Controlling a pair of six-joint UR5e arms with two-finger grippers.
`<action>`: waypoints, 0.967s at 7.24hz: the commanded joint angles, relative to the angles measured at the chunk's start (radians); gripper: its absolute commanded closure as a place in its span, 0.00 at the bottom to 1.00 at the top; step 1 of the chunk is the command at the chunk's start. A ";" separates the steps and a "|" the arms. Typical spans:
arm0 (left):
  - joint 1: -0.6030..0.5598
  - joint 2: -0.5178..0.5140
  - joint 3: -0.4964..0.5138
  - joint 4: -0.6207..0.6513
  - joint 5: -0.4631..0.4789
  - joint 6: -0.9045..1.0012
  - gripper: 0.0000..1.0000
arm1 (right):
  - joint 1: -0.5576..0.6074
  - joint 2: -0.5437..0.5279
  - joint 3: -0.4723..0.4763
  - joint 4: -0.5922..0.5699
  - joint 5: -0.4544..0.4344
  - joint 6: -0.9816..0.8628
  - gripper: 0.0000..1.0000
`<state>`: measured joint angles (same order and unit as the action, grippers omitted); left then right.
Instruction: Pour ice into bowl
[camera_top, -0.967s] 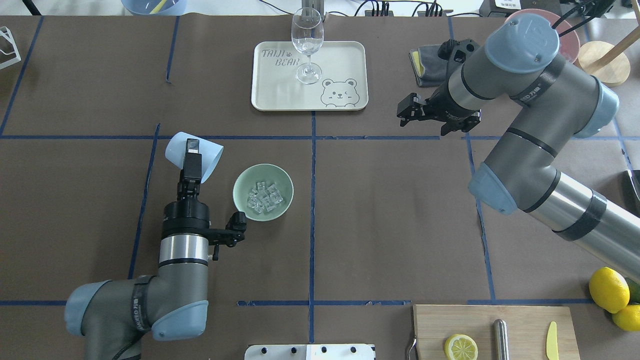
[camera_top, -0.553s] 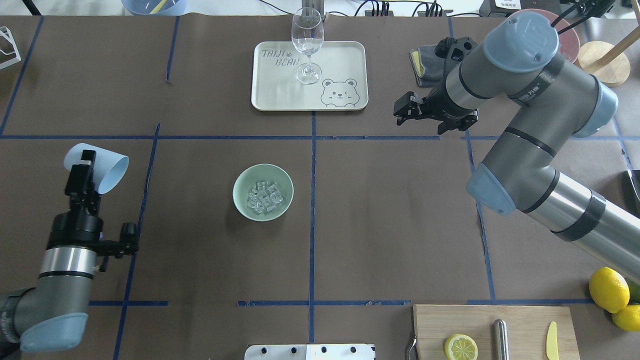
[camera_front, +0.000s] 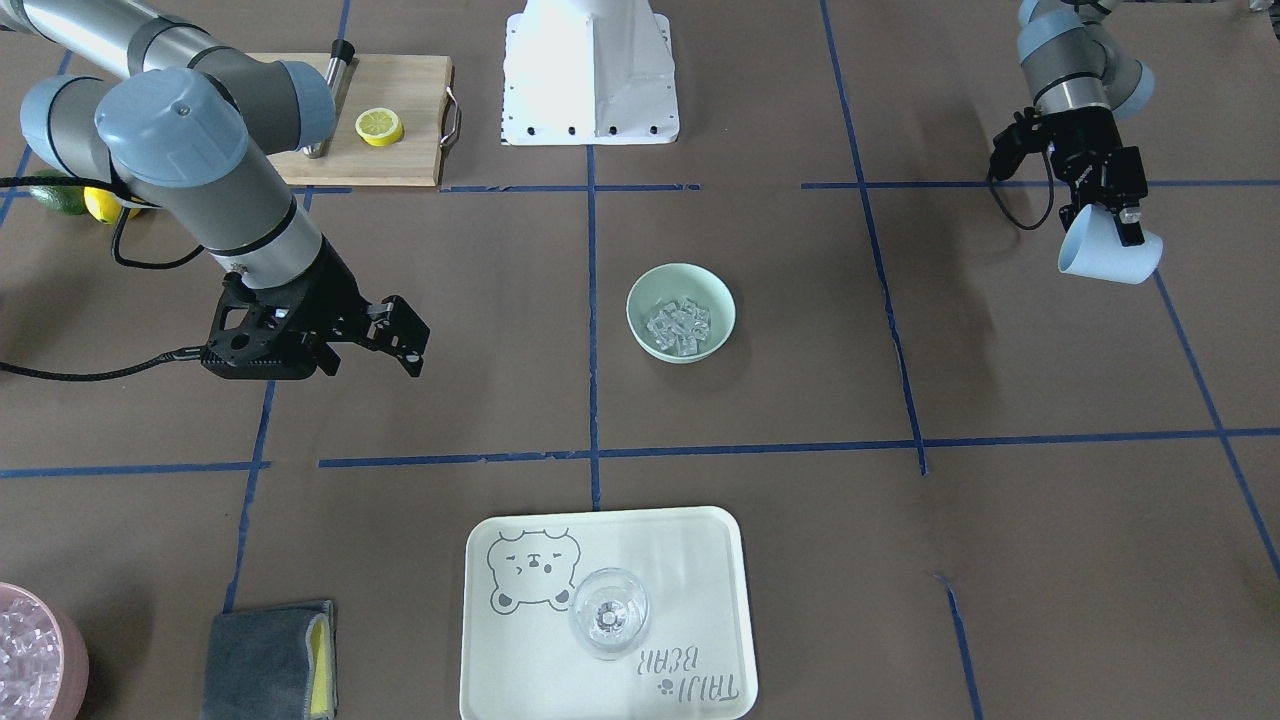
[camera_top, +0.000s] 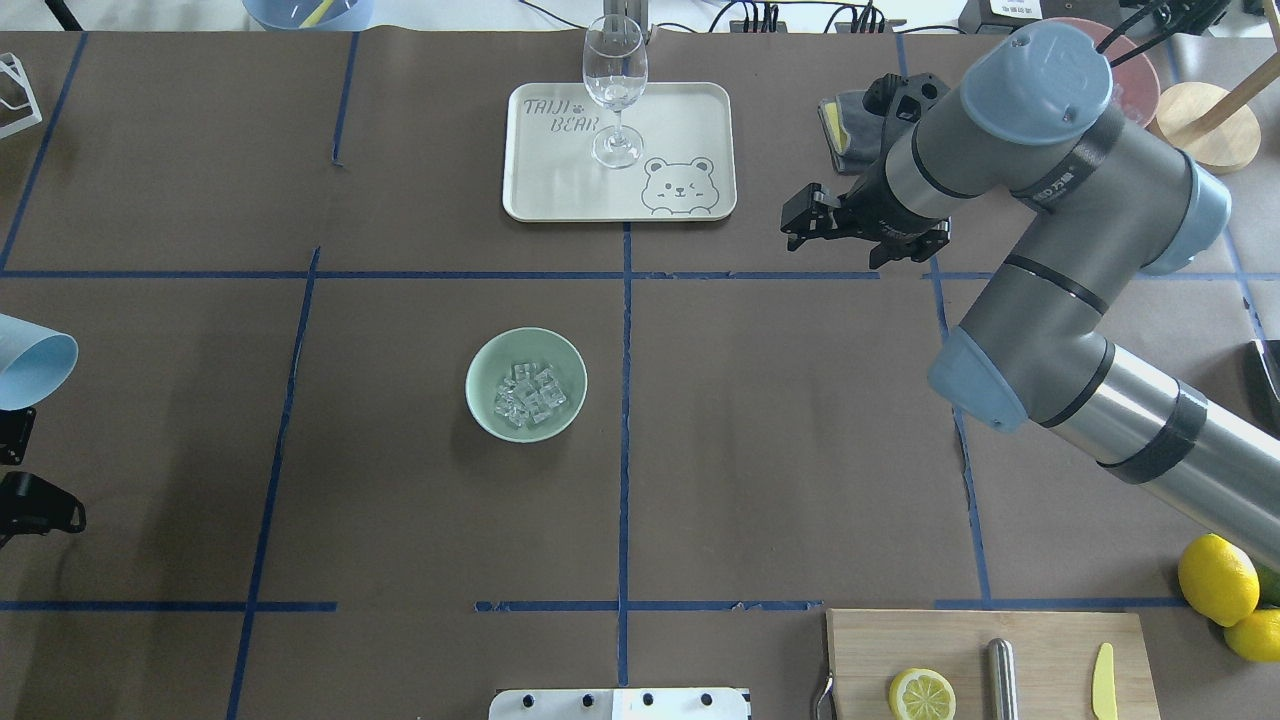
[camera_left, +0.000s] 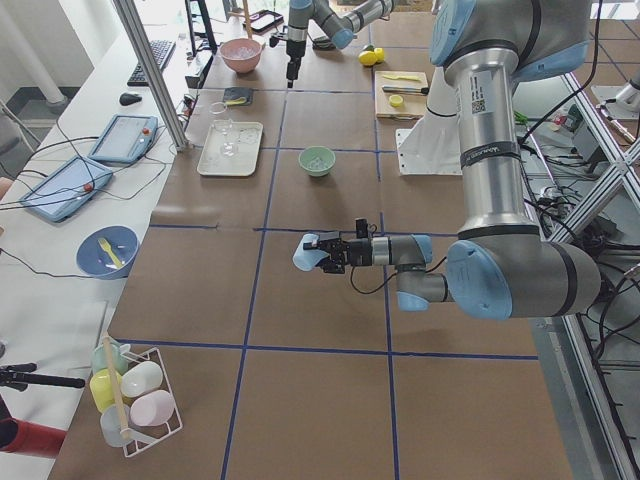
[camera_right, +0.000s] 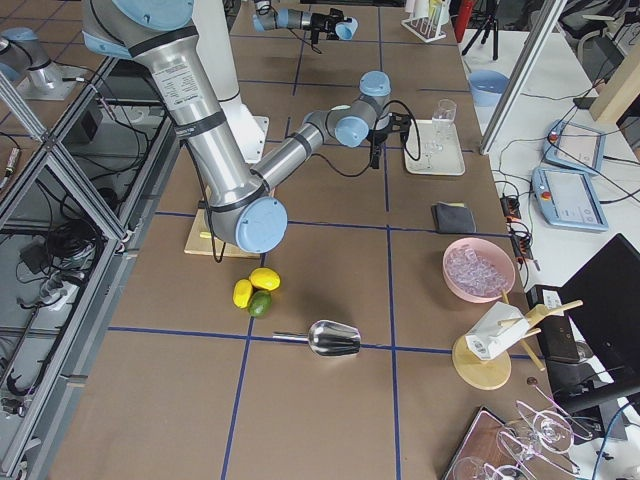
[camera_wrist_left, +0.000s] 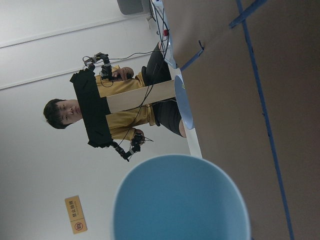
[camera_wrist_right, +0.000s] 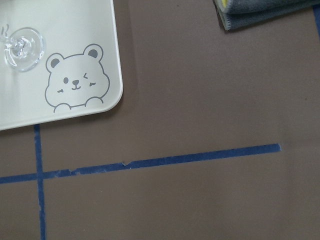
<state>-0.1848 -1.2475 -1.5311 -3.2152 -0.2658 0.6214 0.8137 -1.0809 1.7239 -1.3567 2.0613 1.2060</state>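
Gripping the light blue cup (camera_front: 1100, 258) around its body, the left fingers (camera_front: 1130, 228) are closed on it and hold it clear of the surface (camera_front: 800, 380), tipped well off upright. They are out at the robot's left end of the surface, well apart from the bowl (camera_front: 634, 312). In the overhead view only part of the cup (camera_top: 30, 362) shows, at the left edge.

The right fingers (camera_front: 408, 350) are spread, with nothing between them and touching nothing. They hover above the bare surface on the robot's right, between the tray (camera_top: 700, 120) and the folded grey cloth (camera_top: 850, 130), which both lie at the far side.

The mint-green bowl (camera_top: 478, 386) stands near the middle of the surface, a little to the robot's left of the centre tape line. The ice (camera_top: 530, 394) lies heaped inside it as a cluster of clear cubes (camera_front: 680, 322). A wine glass (camera_top: 615, 75) stands upright on the tray.

A second ago the cup was held just beside the bowl's far left rim. Since then the left arm has carried it away to the left in two long steps, with the same grip on it. The ice and the bowl have not shifted. The right fingers have crept slightly towards the tray, as wide apart as before.
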 joint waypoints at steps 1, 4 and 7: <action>-0.025 -0.007 0.029 -0.138 -0.090 -0.149 1.00 | -0.001 0.010 0.002 -0.004 -0.001 0.001 0.00; -0.032 -0.020 0.028 -0.140 -0.258 -0.721 1.00 | -0.001 0.013 0.000 -0.005 -0.001 0.001 0.00; -0.032 -0.036 0.028 -0.144 -0.303 -1.132 1.00 | -0.001 0.013 0.000 -0.005 -0.001 0.000 0.00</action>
<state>-0.2163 -1.2764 -1.5037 -3.3584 -0.5534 -0.3508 0.8135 -1.0677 1.7252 -1.3622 2.0601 1.2062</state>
